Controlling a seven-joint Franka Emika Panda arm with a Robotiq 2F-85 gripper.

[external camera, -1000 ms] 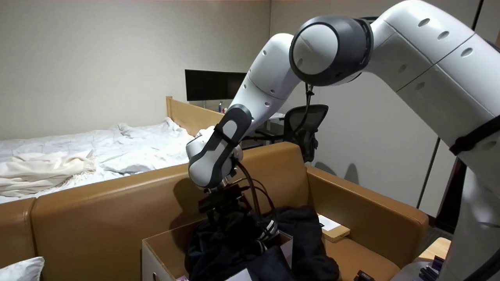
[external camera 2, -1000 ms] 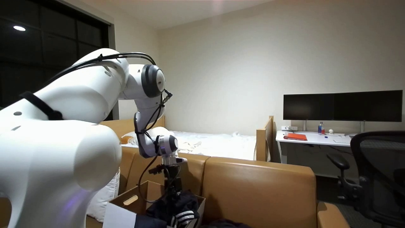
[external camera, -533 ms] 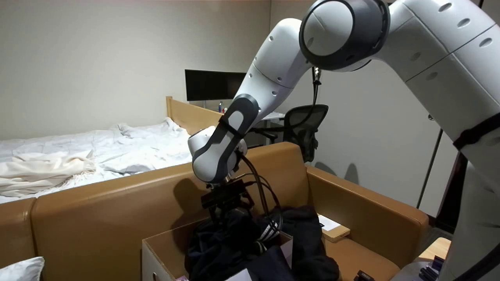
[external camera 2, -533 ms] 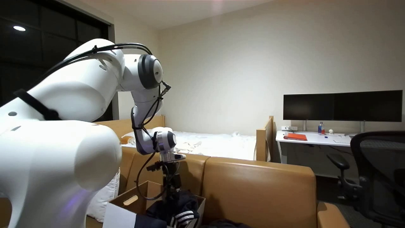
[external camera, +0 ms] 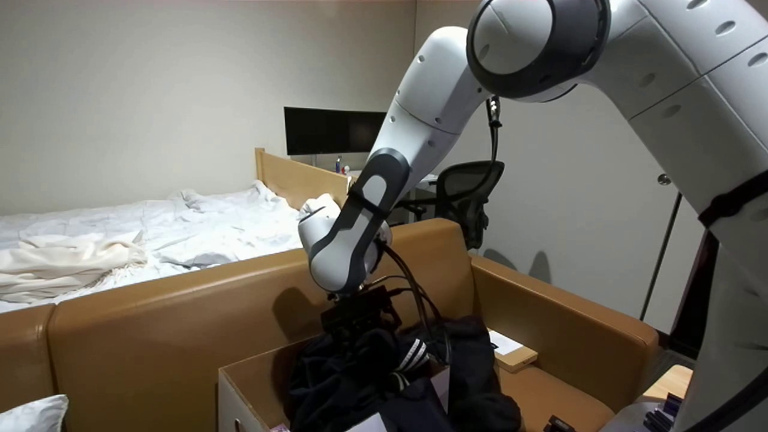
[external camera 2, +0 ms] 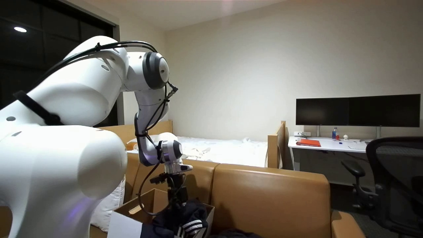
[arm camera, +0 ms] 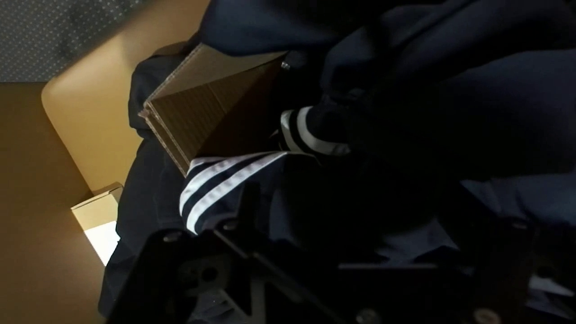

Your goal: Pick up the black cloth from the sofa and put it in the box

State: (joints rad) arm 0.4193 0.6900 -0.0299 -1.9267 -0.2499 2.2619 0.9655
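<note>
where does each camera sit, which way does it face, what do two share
In an exterior view, the camera stands before the sofa, facing across it to the bed; the arm shows at centre and right.
In an exterior view, it apparently stands near the arm, facing sofa, bed and desk; the arm fills picture left.
Wrist view: mounted on the arm, facing down at the dark striped cloth and box; the gripper shows at bottom.
Both exterior views share sofa, box and bed.
</note>
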